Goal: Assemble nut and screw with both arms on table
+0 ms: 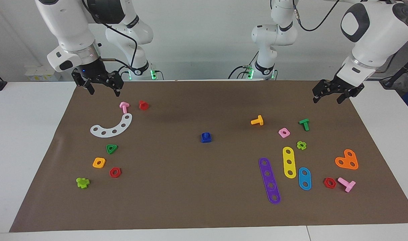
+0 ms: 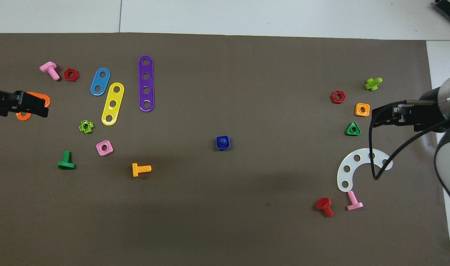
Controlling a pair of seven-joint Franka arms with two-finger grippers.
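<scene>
The dark-blue square nut [image 1: 206, 138] lies in the middle of the brown mat [image 1: 190, 187] on the white table [image 1: 29, 140], with the dark-blue screw's stub [image 1: 206, 135] standing in its hole. Nut and screw also show in the overhead view [image 2: 222, 142]. My left gripper [image 1: 327, 97] is open and empty, raised over the mat's corner at the left arm's end; in the overhead view it [image 2: 44, 106] covers part of an orange heart plate. My right gripper [image 1: 104, 92] is open and empty, raised over the mat by a pink bolt; it also shows in the overhead view [image 2: 374, 117].
At the left arm's end lie an orange bolt [image 1: 257, 120], a pink square nut [image 1: 284, 133], a green bolt [image 1: 304, 124] and purple [image 1: 269, 180], yellow and blue strips. At the right arm's end lie a white arc [image 1: 111, 127], a green triangular nut [image 1: 111, 149] and an orange nut [image 1: 99, 163].
</scene>
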